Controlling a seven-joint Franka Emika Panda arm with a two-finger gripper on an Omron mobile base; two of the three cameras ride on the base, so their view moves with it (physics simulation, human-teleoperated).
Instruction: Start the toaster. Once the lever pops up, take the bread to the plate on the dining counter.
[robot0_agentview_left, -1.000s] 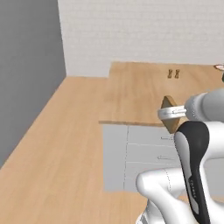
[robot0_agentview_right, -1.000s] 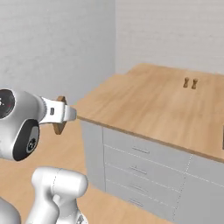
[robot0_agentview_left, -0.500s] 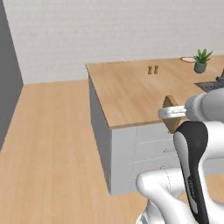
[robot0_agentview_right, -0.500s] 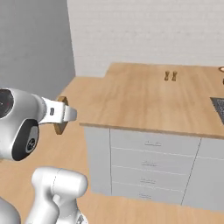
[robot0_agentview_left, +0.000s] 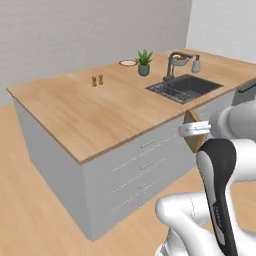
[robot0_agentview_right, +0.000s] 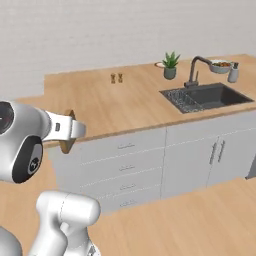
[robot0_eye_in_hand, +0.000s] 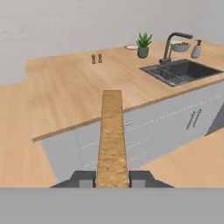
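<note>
Light wood tops the dining counter (robot0_agentview_left: 95, 107), a large island on grey drawer fronts, set before a pale wall. Its built-in dark sink (robot0_agentview_left: 185, 87) sits toward the right end with a tall faucet (robot0_agentview_right: 194, 70) behind it. Near the faucet stand a potted plant (robot0_agentview_left: 144, 62), a bowl of fruit (robot0_agentview_right: 220, 65) and a soap dispenser (robot0_agentview_right: 233, 73). Just beyond the plant lies the red-rimmed plate (robot0_agentview_left: 128, 63), well apart from the arm. Two small shakers (robot0_agentview_left: 97, 80) stand side by side farther along the counter.

Off the counter's near edge, above the floor, the gripper (robot0_eye_in_hand: 112, 177) has its narrowly set fingers (robot0_eye_in_hand: 83, 178) clamped on the bread (robot0_eye_in_hand: 111, 140), seen edge-on in the hand view as a tan slice between the two tips. In the left base view the slice's brown crust pokes out beside the white hand.
</note>
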